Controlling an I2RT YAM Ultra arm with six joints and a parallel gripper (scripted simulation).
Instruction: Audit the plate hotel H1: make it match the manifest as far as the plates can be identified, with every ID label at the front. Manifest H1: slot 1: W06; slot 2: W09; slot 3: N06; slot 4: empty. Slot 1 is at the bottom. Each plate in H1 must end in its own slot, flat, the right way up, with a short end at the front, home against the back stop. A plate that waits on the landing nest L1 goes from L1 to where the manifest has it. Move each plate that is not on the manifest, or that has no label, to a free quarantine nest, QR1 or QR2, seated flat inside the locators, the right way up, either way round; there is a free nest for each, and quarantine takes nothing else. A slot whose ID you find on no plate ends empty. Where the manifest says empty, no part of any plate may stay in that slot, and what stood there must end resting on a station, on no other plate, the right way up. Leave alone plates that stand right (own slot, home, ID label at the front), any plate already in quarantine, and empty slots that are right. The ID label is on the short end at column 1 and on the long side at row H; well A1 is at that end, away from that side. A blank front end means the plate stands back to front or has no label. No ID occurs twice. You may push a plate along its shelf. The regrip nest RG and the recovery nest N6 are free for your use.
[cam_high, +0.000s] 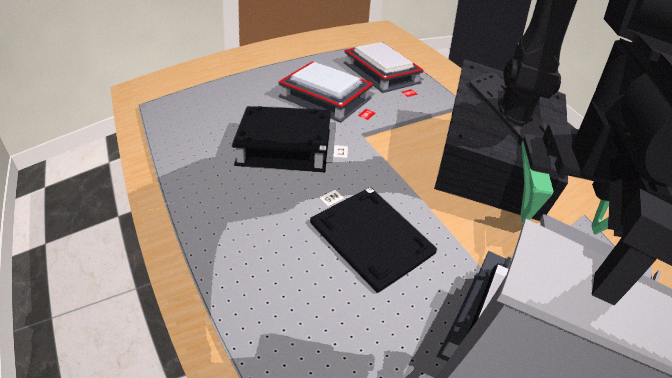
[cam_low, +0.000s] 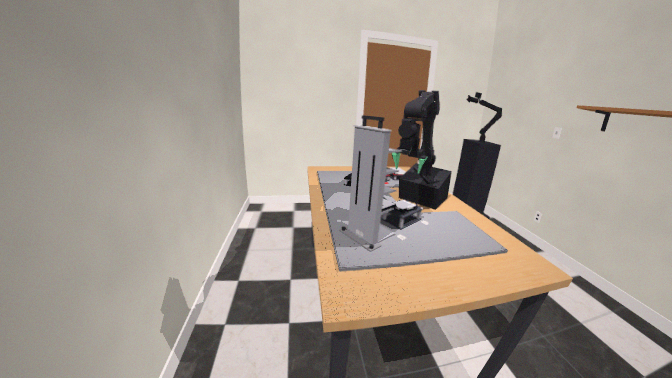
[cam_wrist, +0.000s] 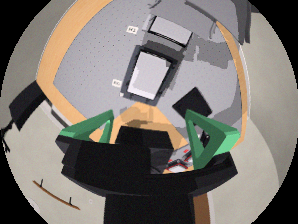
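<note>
- On the wooden bench (cam_low: 440, 295) lies a grey perforated mat (cam_high: 280, 280), and the plate hotel (cam_low: 369, 185) stands on it as a tall grey tower with two dark vertical slits in the panel that the exterior view sees.
- Only the exterior view shows the hotel whole; its shelves face away there, so the plates inside and their labels cannot be read.
- The top view catches just the hotel's pale roof (cam_high: 545, 265) at lower right, with dark shelf edges below it.
- The top view alone shows the stations well: two red-rimmed quarantine nests, the nearer (cam_high: 326, 86) and the farther (cam_high: 384, 61), each carrying a white plate seated flat.
- Near them a raised black landing nest (cam_high: 284, 134) stands by a small white tag (cam_high: 341, 151), and the flat black recovery nest (cam_high: 372, 239) lies by a tag reading N6 upside down (cam_high: 332, 199).
- The wrist view looks down between the green fingers onto a pale plate (cam_wrist: 148, 76) in a dark frame, with a second grey rectangle (cam_wrist: 169, 28) beyond it; no label text is legible.
- The pincer (cam_wrist: 149, 132) is spread fully wide and grips nothing.
- In the exterior view the pincer hangs above the black arm pedestal (cam_low: 440, 192), just behind the hotel's top.
- A second black pedestal with a small camera arm (cam_low: 477, 172) stands off the bench.
</note>
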